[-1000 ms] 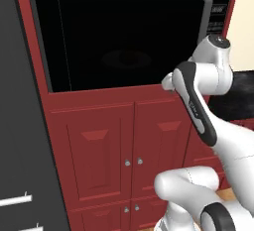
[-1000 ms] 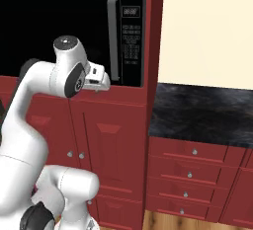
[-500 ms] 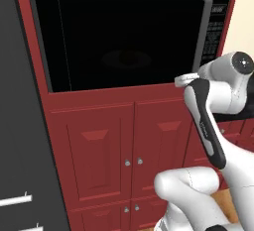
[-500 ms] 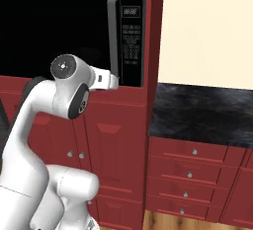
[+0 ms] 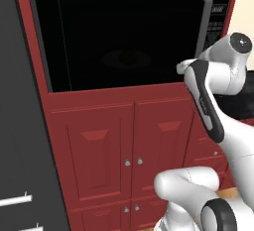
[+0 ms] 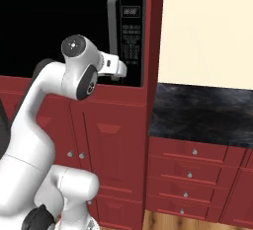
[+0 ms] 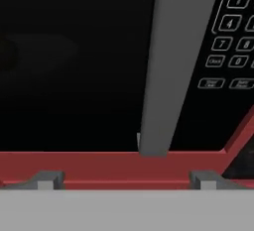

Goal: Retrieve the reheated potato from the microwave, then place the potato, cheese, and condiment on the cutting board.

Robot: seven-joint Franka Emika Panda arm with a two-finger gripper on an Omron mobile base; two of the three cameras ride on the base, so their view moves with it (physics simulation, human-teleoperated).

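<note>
Arm's swung further right since a second ago, so the gripper [image 7: 126, 178] now sits with its jaws spread wide right at the bottom end of the grey handle [image 7: 176, 61], not clamping it. Behind that, the microwave [image 5: 131, 34] door's shut in the red cabinets [image 5: 129, 141].

red wooden cupboard doors [image 5: 129, 148] with small silver round knobs [image 5: 134, 162] | black speckled stone counter [image 6: 202, 118] on the right | red drawers [image 6: 195, 167] under it | cream wall [image 6: 207, 26] above | tall black panel [image 5: 20, 150] far left
</note>
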